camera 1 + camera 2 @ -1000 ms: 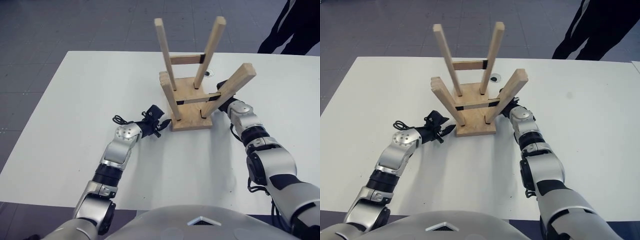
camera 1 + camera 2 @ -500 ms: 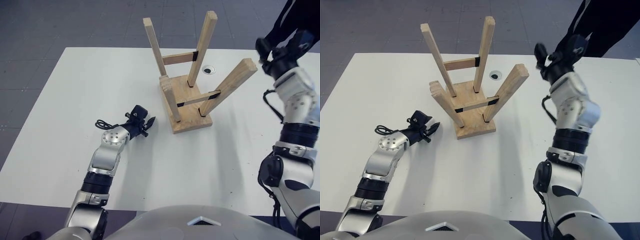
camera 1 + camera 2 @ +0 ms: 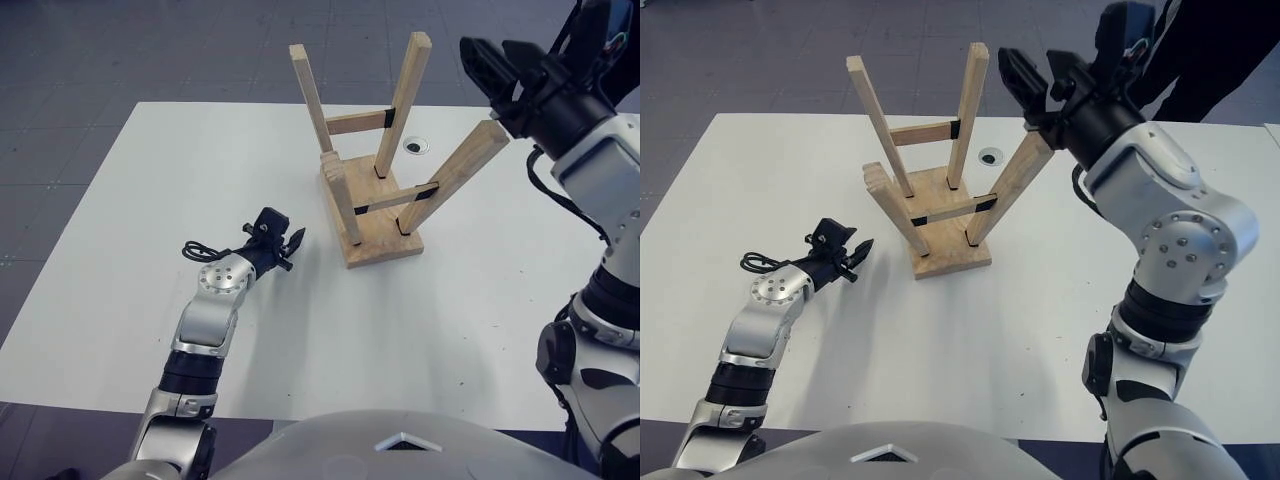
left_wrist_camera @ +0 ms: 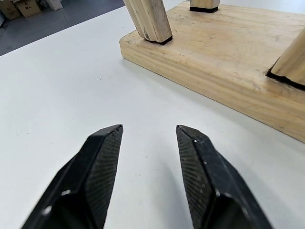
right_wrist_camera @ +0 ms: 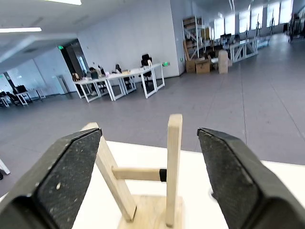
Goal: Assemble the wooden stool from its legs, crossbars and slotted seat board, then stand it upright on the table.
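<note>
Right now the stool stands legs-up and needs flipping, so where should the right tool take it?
Take the slanting right leg near its free upper end, above the crossbar, probably coming from above. Its flat opposite faces suit a pinch, and the open right tool hangs close to that end.

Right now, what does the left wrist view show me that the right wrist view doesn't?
Left wrist only: the left tool, open and low over the table, close to the seat board edge, where the legs enter their slots. Right wrist only: the right tool, open and raised, framing two upright legs joined by a crossbar, with an office behind. Both: the upturned stool on the table, and an empty tool.
</note>
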